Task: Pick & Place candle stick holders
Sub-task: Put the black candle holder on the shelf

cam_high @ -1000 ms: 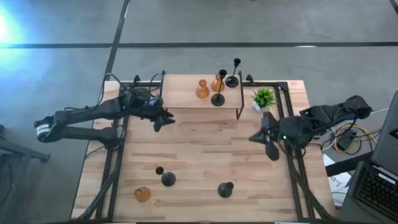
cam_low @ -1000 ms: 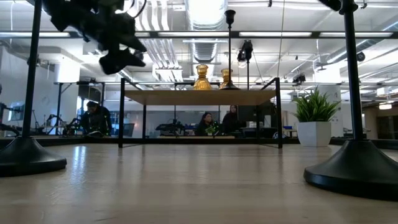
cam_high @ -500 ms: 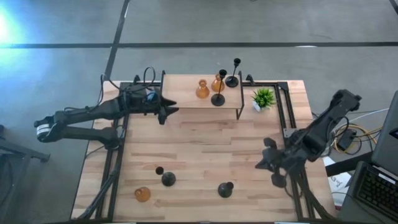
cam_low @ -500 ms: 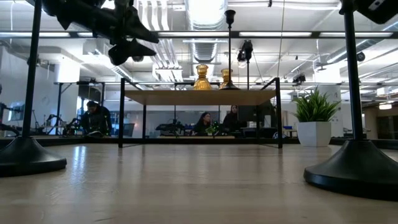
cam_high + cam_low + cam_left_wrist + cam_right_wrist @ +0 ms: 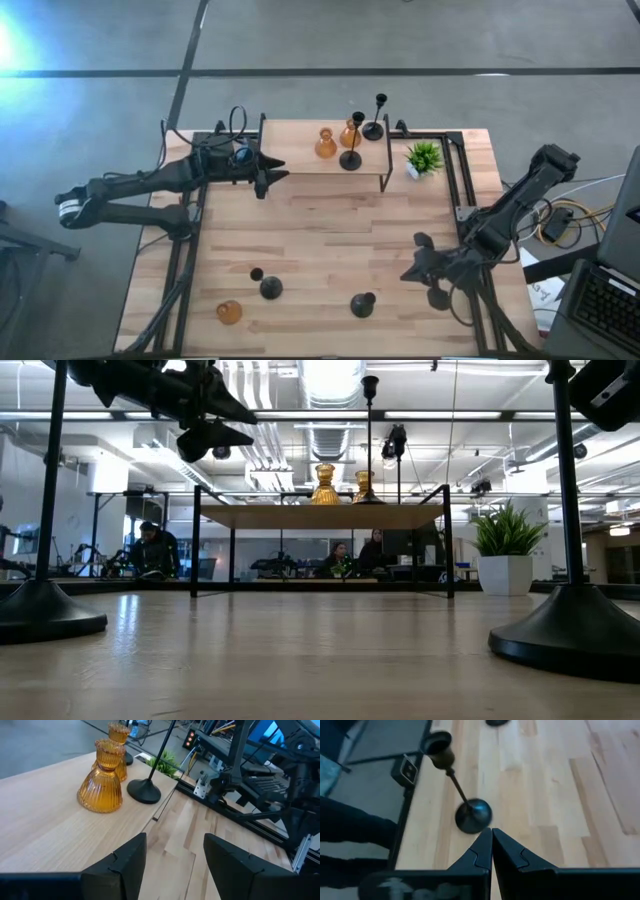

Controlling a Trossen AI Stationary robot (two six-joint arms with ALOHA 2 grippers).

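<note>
Two amber holders [image 5: 326, 143] [image 5: 350, 133] and two black holders [image 5: 350, 158] [image 5: 373, 130] stand on a raised wooden shelf [image 5: 300, 160] at the table's far side. On the table near the front edge stand a black holder [image 5: 270, 288], an amber holder [image 5: 229, 312] and another black holder [image 5: 362, 304]. My left gripper [image 5: 270, 178] is open and empty beside the shelf's left end, facing the amber holders [image 5: 101, 782]. My right gripper [image 5: 408, 274] is shut and empty, just right of the near black holder, whose base [image 5: 473, 816] lies ahead of its fingertips [image 5: 491, 834].
A small green potted plant [image 5: 424, 157] stands right of the shelf. Dark frame rails [image 5: 465, 200] run along both table sides. The middle of the table [image 5: 330, 230] is bare wood. People sit in the room beyond the table [image 5: 150, 550].
My right gripper has swung from beside the plant toward the table's near edge and turned, ending next to the near black holder. My left gripper has moved a little toward the far edge, closer to the shelf's left end. The holders have stayed put.
</note>
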